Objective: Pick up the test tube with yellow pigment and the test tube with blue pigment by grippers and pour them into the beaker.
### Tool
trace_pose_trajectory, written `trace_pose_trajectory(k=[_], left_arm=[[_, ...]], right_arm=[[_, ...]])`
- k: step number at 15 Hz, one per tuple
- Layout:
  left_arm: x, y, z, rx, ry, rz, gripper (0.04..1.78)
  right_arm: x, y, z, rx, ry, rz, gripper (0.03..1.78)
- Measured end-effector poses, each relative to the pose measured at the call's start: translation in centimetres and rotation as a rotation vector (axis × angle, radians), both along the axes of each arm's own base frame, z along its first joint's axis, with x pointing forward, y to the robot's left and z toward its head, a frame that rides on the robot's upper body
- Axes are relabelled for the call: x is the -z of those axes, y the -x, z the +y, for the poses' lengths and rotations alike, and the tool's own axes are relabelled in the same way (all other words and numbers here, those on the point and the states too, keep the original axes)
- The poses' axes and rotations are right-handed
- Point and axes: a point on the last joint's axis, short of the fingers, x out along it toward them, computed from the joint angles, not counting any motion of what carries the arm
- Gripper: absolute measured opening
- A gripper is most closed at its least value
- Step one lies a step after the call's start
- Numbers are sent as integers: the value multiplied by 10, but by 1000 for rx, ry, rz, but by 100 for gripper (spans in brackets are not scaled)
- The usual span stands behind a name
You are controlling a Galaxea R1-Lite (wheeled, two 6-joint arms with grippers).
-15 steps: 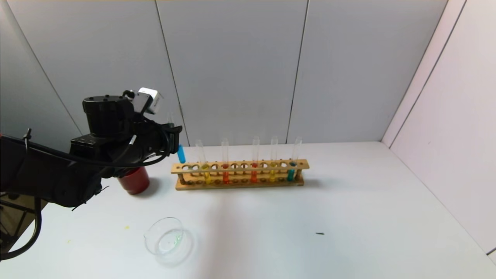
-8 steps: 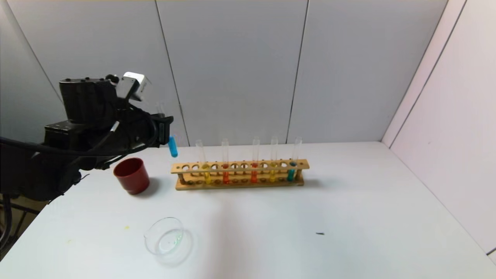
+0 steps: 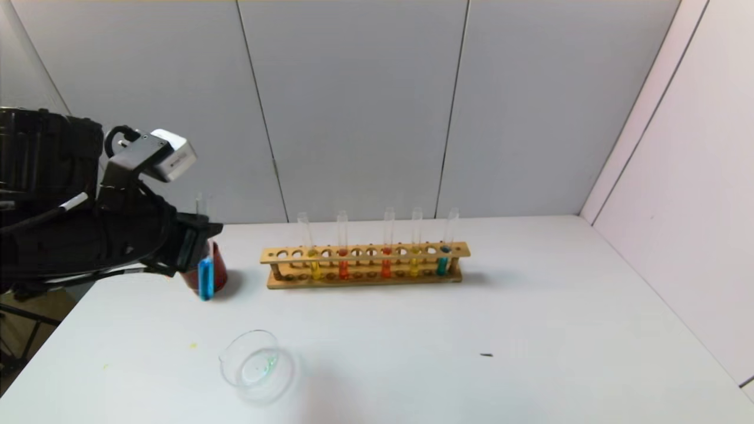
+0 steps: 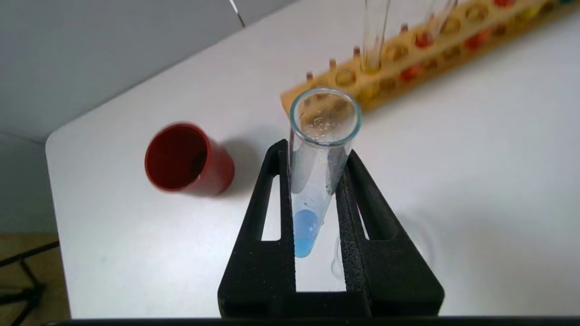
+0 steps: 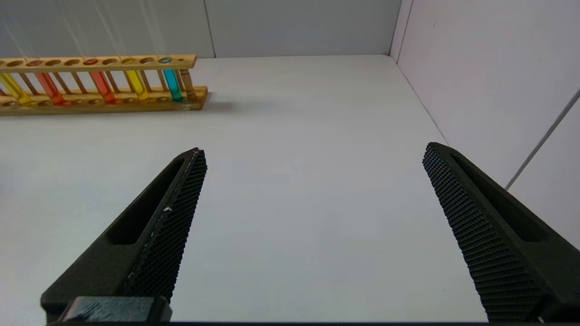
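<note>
Left pincer [image 4: 317, 181] tight on blue tube [image 4: 312, 181], mouth visible wrist-side only

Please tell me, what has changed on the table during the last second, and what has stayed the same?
The left gripper, still shut on the test tube with blue pigment, carried it left and nearer, away from the rack toward the beaker. Rack, red cup and beaker stayed put.

Head camera high over table [image 3: 530, 306], wrist cameras low, all sharing rack [image 3: 365, 262].
</note>
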Motion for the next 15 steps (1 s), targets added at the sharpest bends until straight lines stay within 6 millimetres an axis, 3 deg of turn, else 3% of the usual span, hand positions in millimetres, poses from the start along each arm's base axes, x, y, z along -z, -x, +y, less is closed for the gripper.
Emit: trace_pose_trajectory(k=[5, 15], left_arm=[[19, 22, 9, -8, -181, 140, 33], [62, 11, 8, -98, -494, 381, 33]], right_arm=[[0, 0, 0, 0, 0, 0, 174], [0, 0, 0, 0, 0, 0, 174]])
